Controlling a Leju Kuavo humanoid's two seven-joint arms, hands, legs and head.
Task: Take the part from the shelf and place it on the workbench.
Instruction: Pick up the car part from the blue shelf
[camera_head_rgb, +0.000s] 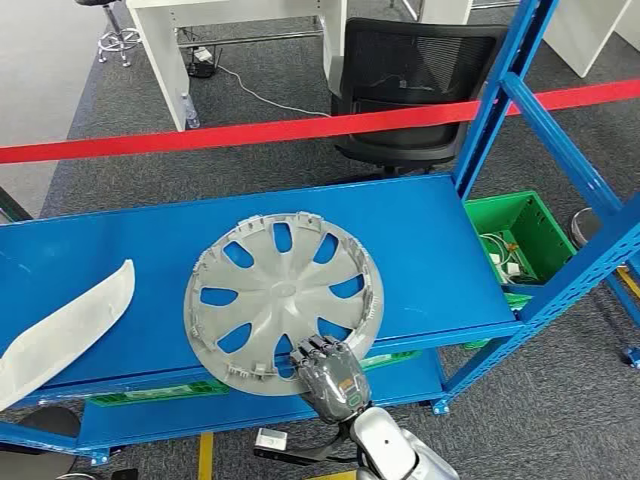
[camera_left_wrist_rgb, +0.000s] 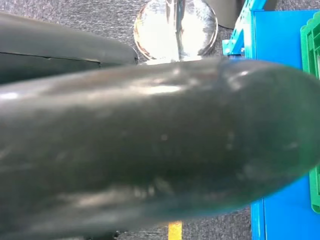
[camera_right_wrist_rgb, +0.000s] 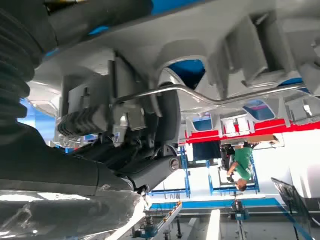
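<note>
Now right hand (camera_head_rgb: 332, 372) fingers (camera_head_rgb: 313, 349) over hubcap (camera_head_rgb: 283, 300) near rim.

shelf edge strips (camera_head_rgb: 158, 392): green label strips seen on the front lip, print too small to be read
hubcap (camera_head_rgb: 283, 290): no brand or number made out
hand (camera_head_rgb: 332, 375): no marking legible
readable text: none

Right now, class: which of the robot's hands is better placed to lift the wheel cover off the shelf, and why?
The right hand. It is already at the near rim of the wheel cover on the blue shelf, fingers over its edge.
</note>
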